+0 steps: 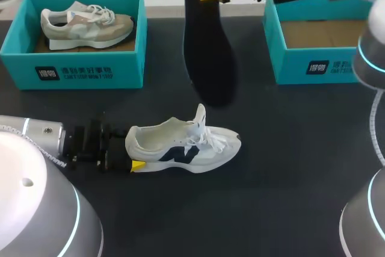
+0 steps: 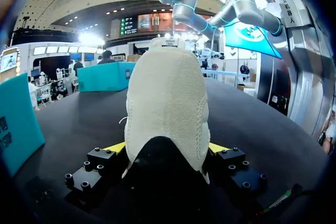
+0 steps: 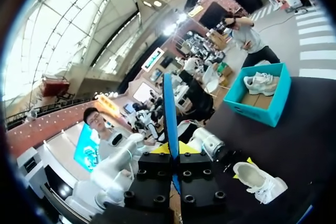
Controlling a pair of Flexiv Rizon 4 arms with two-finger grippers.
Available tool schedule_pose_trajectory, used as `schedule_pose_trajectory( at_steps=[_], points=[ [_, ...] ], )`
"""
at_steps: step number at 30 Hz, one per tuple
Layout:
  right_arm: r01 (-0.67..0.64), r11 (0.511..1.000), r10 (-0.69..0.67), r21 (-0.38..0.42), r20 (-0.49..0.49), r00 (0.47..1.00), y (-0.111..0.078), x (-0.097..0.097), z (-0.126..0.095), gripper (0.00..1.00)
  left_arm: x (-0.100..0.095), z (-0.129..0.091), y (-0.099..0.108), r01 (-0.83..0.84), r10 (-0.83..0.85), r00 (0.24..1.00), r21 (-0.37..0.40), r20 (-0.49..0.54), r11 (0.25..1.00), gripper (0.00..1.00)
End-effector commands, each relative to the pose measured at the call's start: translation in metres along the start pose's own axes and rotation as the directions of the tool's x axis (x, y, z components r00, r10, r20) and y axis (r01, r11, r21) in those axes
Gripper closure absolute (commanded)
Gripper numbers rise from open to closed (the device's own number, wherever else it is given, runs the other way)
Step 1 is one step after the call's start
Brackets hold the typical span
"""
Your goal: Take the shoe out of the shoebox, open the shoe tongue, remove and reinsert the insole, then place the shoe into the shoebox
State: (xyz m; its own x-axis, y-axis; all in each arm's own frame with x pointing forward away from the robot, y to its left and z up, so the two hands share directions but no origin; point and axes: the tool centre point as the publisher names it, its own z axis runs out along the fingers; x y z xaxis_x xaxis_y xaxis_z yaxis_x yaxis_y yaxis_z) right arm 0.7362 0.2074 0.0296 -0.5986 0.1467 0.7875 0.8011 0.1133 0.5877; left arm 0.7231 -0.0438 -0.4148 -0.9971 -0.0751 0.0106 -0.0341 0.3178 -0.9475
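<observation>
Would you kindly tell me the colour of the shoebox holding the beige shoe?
Teal shoebox, best in head view.

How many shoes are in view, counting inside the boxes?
2. A beige shoe lies in the teal box at left; a white shoe stands on the black table, heel in the left gripper.
</observation>
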Motion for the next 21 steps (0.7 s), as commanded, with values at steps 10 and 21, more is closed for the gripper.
schedule_pose_trajectory(
  at_steps=[10, 21],
  points=[
    [-0.032, 0.998, 0.036, -0.056, 0.060, 0.998, -0.042, 0.038, -0.028, 1.00, 0.000, 0.001, 0.000, -0.001, 0.001, 1.000, 0.001, 0.000, 1.000, 1.00],
    [-0.062, 0.995, 0.067, -0.072, 0.066, 0.996, -0.059, 0.040, -0.033, 1.00, 0.000, 0.001, 0.000, -0.001, 0.001, 1.000, 0.001, 0.000, 1.000, 1.00]
  ],
)
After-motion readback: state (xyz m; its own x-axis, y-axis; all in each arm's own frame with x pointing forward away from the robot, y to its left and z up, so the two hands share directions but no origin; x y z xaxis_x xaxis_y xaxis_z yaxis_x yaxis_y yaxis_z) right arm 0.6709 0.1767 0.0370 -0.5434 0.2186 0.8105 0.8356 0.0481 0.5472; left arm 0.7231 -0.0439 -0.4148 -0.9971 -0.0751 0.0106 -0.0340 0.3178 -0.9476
